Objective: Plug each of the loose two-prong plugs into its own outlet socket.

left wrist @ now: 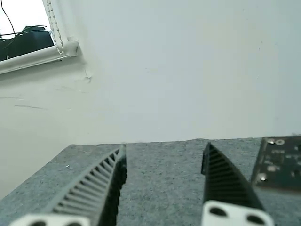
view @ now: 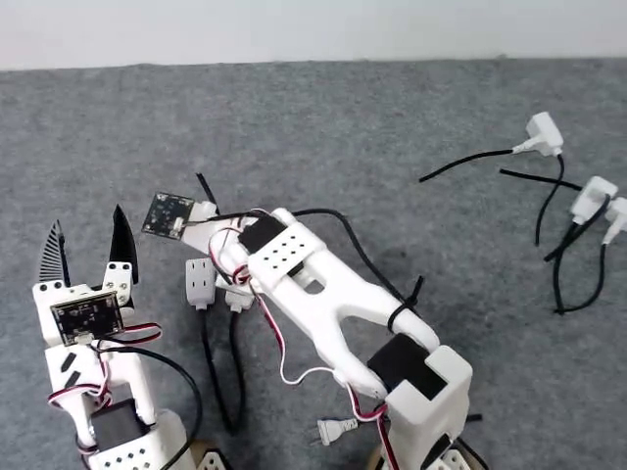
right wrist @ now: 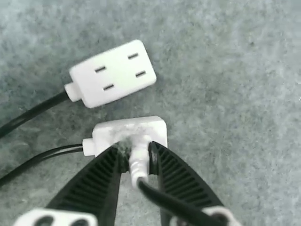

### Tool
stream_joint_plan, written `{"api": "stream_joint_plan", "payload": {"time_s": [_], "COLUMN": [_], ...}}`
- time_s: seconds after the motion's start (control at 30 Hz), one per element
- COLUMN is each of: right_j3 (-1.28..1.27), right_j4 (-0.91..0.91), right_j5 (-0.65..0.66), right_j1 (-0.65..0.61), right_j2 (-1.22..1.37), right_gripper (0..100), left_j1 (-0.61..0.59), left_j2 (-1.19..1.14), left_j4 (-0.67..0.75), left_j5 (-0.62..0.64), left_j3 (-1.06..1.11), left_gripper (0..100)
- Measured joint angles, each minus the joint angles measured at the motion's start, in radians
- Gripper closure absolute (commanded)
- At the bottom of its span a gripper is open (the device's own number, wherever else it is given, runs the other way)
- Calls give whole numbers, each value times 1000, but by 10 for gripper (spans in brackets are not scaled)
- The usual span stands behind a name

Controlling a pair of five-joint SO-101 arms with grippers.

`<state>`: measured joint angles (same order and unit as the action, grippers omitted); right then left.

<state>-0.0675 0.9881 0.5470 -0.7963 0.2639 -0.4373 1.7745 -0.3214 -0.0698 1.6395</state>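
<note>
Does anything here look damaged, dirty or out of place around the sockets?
The outlet socket meeting the plug in the right gripper has a grey, scuffed-looking patch beside the plug; the neighbouring socket is clean white. Nothing else stands out.

Smooth plastic socket (right wrist: 113, 73), rough felt mat (view: 392, 137)

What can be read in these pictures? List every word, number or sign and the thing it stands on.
No readable text anywhere.
Circuit board on the left arm: tiny marks, too small to read.
Circuit board on the right arm: tiny marks, too small to read.
Empty socket, second socket and the plug in the right gripper: no print visible.
</note>
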Motion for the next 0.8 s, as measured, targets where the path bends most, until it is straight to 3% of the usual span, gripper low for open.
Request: {"api": "stream_joint_plan", "payload": {"time_s": [0.8], "right_j3": [-222], "right_j4": [-213], "right_j5": [26], "right_j1": [6], "right_j2": [-52], "right_gripper": [991], "left_j1": [18], "left_j2": [0], "left_j4": [3], "left_j5": [-9], "left_j3": [17], "left_gripper": [756]}}
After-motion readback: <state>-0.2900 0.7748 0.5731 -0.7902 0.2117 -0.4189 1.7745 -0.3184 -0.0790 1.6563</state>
